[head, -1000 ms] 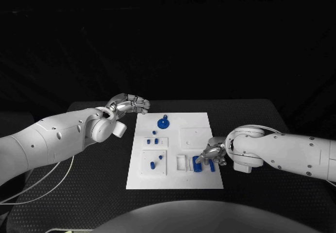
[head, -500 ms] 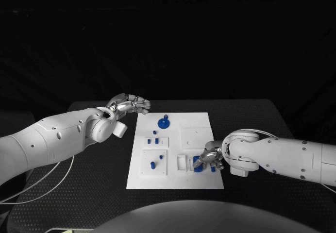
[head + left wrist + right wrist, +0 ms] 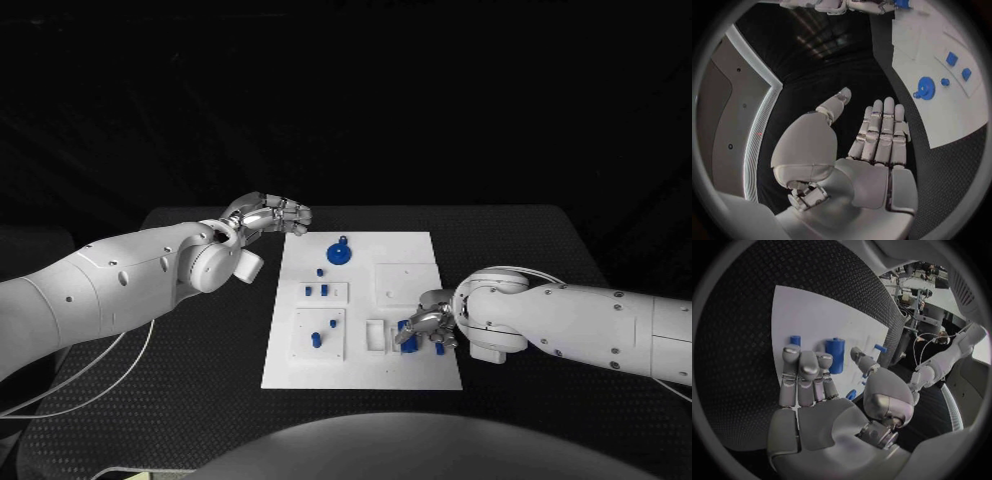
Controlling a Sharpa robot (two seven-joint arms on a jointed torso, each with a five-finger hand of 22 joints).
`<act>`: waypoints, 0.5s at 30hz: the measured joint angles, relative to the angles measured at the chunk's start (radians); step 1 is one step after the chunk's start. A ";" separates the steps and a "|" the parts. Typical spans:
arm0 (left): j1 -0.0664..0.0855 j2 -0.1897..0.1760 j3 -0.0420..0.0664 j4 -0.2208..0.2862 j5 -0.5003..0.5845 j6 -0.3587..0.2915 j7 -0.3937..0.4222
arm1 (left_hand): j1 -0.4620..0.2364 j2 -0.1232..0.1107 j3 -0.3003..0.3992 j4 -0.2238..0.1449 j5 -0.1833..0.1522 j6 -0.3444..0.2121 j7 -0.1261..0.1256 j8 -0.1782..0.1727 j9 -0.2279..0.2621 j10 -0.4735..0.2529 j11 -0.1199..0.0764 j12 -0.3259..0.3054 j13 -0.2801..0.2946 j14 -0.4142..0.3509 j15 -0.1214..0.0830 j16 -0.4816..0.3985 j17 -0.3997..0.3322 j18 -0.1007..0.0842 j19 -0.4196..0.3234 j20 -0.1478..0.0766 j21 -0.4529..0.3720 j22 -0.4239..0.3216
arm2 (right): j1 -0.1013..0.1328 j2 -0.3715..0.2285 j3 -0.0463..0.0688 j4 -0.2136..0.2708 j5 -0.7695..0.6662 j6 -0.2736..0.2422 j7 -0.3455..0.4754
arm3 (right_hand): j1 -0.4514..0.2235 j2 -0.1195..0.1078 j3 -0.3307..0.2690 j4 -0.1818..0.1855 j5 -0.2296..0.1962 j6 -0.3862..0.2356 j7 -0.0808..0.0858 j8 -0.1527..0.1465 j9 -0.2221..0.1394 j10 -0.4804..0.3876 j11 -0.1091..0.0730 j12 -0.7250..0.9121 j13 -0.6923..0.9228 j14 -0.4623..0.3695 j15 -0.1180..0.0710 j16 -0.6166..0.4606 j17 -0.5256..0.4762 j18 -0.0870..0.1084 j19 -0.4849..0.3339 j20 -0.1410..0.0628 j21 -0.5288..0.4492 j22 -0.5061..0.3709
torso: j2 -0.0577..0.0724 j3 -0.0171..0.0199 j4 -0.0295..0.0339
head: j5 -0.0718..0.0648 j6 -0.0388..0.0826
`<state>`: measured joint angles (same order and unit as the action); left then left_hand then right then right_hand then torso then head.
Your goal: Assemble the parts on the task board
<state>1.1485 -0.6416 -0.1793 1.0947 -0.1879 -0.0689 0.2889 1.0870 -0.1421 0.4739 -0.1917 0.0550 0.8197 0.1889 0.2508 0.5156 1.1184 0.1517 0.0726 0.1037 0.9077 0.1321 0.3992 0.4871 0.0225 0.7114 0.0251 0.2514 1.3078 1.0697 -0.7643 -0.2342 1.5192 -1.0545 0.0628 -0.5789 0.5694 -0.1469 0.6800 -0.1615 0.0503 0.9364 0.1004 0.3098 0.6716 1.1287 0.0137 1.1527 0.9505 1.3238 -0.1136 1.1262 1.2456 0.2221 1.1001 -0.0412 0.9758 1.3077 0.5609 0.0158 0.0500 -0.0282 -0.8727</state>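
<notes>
Right hand: the silver many-fingered right hand (image 3: 430, 326) hangs over the near right part of the board; in the right wrist view its fingers (image 3: 802, 375) are bent and side by side, the thumb set apart, nothing clamped in them
Cylinders: a short blue cylinder part (image 3: 835, 355) lies on the board just past the fingertips, a smaller blue peg (image 3: 795, 340) beside it; in the head view blue pieces (image 3: 408, 342) show partly under the right hand; whether the fingers touch them I cannot tell
Task board: a flat white rectangular plate (image 3: 361, 370) lying in the middle of the black textured worktop (image 3: 188, 400), long side running away from the robot
Near left block: a raised white square (image 3: 317, 335) on the board carrying two small blue parts (image 3: 316, 340)
Middle: two small blue upright pegs (image 3: 325, 290) on a white base; to their right a plain white square recess (image 3: 402, 283)
Far end: a round blue disc-shaped part with a knob (image 3: 338, 253) near the board's far edge, a tiny blue piece (image 3: 319, 272) just beside it
Left hand: the silver left hand (image 3: 271, 214) is off the board by its far left corner; in the left wrist view its fingers (image 3: 883, 132) are extended close together, thumb apart, holding nothing
</notes>
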 measured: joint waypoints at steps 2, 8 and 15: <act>0.000 0.000 0.000 0.000 0.000 0.000 0.000 | 0.000 0.000 0.000 0.000 0.000 0.000 0.000 0.000 0.000 0.000 0.000 0.000 -0.001 0.000 0.000 0.000 0.000 0.000 0.000 0.000 0.000 0.000 | -0.001 0.001 -0.001 -0.005 -0.002 -0.005 0.000 | 0.003 0.016 0.006 -0.007 0.000 0.018 -0.003 -0.017 -0.011 -0.044 -0.015 0.000 0.000 -0.004 -0.001 0.001 -0.001 0.001 -0.002 0.001 -0.001 0.000 | 0.000 0.0000 0.0000 | 0.001 0.000; 0.000 0.000 0.000 0.000 0.000 0.001 -0.001 | 0.000 0.000 0.000 0.000 0.000 0.000 0.000 0.000 0.000 0.000 0.000 0.000 -0.001 0.000 0.000 0.000 0.000 0.000 0.000 0.000 -0.004 0.000 | -0.003 0.000 -0.002 -0.005 -0.005 -0.020 -0.001 | 0.045 0.071 0.055 -0.036 0.000 0.016 -0.001 -0.008 0.000 -0.044 -0.023 0.004 0.000 -0.004 -0.001 0.007 -0.006 0.003 -0.002 0.001 0.006 0.000 | 0.000 -0.0001 -0.0006 | 0.004 0.000; 0.000 0.000 0.000 -0.001 0.000 0.003 -0.001 | 0.000 0.000 0.000 0.000 0.000 0.000 0.000 0.000 0.000 0.000 0.000 0.000 -0.001 0.000 0.000 0.000 0.001 0.000 0.000 0.000 -0.004 0.000 | -0.003 -0.001 -0.002 -0.003 -0.011 -0.033 -0.004 | 0.055 0.081 0.100 -0.054 -0.001 0.027 -0.001 -0.009 0.006 -0.040 -0.026 0.004 0.000 -0.002 -0.003 0.012 -0.012 0.003 -0.002 0.002 0.012 0.000 | 0.001 0.0005 -0.0011 | 0.005 0.000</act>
<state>1.1486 -0.6420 -0.1793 1.0941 -0.1876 -0.0662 0.2879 1.0870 -0.1421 0.4739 -0.1917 0.0550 0.8198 0.1889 0.2508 0.5157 1.1184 0.1517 0.0726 0.1032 0.9077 0.1321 0.3993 0.4879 0.0225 0.7114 0.0251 0.2475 1.3076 1.0669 -0.7653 -0.2362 1.5162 -1.0658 0.0293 -0.5825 0.6245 -0.0657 0.7805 -0.2151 0.0493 0.9637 0.0995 0.3009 0.6772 1.0886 -0.0126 1.1569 0.9503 1.3219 -0.1164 1.1384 1.2334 0.2251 1.0981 -0.0396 0.9874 1.3076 0.5616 0.0163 0.0490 -0.0231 -0.8727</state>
